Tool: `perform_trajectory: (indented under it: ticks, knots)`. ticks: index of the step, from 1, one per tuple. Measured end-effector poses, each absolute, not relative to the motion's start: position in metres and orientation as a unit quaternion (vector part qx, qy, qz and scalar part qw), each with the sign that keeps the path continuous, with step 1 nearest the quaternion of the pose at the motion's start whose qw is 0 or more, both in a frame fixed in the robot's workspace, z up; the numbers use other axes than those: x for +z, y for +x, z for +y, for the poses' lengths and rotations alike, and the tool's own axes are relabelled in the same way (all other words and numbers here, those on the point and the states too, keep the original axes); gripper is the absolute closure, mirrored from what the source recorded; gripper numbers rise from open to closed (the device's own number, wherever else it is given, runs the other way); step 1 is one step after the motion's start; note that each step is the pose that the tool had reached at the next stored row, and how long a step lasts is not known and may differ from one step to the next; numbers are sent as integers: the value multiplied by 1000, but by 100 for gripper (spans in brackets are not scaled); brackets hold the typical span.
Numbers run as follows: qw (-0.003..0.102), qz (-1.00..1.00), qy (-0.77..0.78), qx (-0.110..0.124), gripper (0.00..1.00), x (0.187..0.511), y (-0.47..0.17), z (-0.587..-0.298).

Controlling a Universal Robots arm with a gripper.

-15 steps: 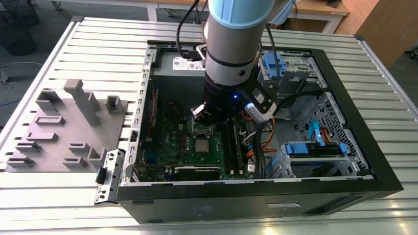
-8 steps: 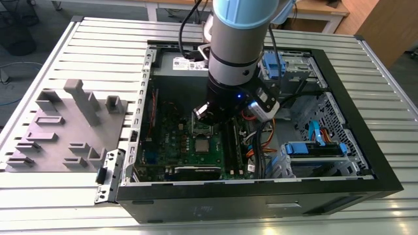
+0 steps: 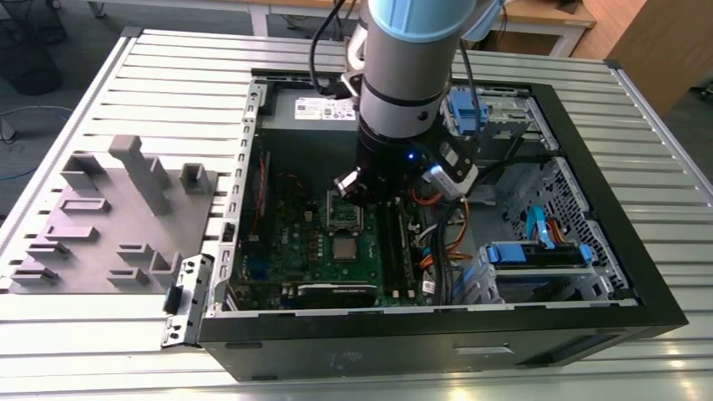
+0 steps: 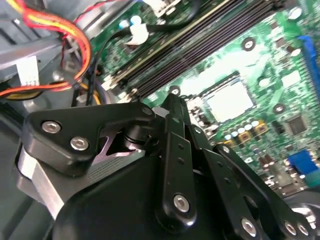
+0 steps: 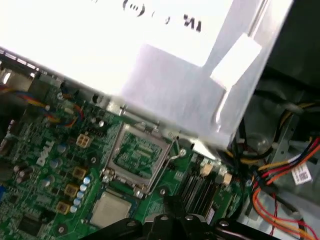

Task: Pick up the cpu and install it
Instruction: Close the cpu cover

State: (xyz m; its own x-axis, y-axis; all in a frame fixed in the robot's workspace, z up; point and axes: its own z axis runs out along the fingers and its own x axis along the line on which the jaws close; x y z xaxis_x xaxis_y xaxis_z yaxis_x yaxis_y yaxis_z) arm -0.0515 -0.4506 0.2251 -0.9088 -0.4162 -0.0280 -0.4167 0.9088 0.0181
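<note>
The arm reaches down into an open computer case [image 3: 624,276] that lies on a slatted metal counter [image 3: 167,75]. The case walls fence the work on all four sides. Inside, the silver power supply [image 3: 317,107] closes one end of the green circuit board [image 3: 295,251], and drive bays with a blue caddy [image 3: 537,255] crowd the exterior view's right. The hand [image 3: 376,199] hangs over the board near the socket frame [image 3: 343,215], apart from the cpu [image 3: 346,248]; it is closed. Nothing is seen in its hold.

The cpu lies flat on the board, dull metal top upward, just beside the socket frame on the side away from the power supply. Being square, it has no long axis, and its edges run parallel to the frame's. The black memory slots [image 3: 392,251] run close along its side toward the exterior view's right, so free room there is narrow.

The exterior view alone takes in the grey plastic blocks [image 3: 112,217], on the counter at its left, well apart from the case. The first wrist view looks into the frame's green interior with its wire lever alongside. The second wrist view shows orange and yellow cables [image 4: 75,45] near the hand's black links
</note>
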Motion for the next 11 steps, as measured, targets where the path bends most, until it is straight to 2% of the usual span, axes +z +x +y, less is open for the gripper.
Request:
perform_trajectory:
  ticks: [11]
  knots:
    - [11,965,-260,13,89,221,-51,-442]
